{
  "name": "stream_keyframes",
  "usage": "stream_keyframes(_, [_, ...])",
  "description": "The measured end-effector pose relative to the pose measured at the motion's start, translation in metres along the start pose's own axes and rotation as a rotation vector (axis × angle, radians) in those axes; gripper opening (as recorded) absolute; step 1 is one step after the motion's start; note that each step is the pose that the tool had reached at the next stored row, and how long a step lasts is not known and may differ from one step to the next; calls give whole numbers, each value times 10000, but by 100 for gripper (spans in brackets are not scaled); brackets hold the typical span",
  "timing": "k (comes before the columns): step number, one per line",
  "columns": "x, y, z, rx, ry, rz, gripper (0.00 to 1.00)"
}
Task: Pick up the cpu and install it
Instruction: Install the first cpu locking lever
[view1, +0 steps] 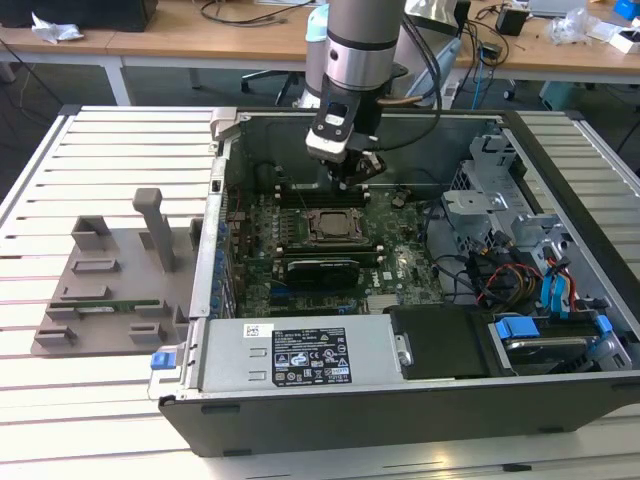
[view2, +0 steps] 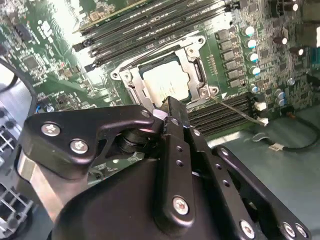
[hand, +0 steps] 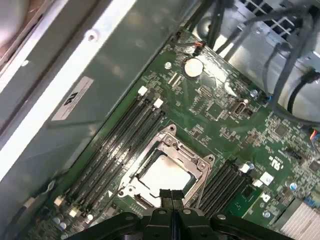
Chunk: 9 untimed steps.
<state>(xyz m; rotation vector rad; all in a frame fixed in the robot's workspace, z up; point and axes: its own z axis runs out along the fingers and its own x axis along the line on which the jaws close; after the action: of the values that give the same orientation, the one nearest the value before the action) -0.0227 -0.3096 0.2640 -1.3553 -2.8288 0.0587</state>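
Beyond the claw, a long wooden desk on white legs runs right across the back, with black cables and a crumpled white scrap lying on it and dark floor underneath. Out to either side of the claw, a white slatted tabletop spreads wide under bright, even light.

In the first wrist view, the black end effector is hiding from you the near edge of the small silvery-grey square cpu; in the second wrist view, it is covering a corner of the grey metal socket frame.
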Motion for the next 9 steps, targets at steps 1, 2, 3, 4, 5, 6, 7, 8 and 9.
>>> stream_keyframes(1, [0,0,0,-7,-20,-554,11])
stream_keyframes(2, [0,0,0,-16,-42,-1189,11])
stream_keyframes(3, [0,0,0,-18,-50,-1391,11])
stream_keyframes(4, [0,0,0,-20,-57,-1607,11])
stream_keyframes(5, [0,0,0,-23,-67,-1890,11])
stream_keyframes(6, [0,0,0,-26,-74,-2073,11])
stream_keyframes(7, [0,0,0,-27,-77,-2170,11])
stream_keyframes(8, [0,0,0,-29,-83,-2340,11])
stream_keyframes(9, [0,0,0,-32,-92,-2568,11])
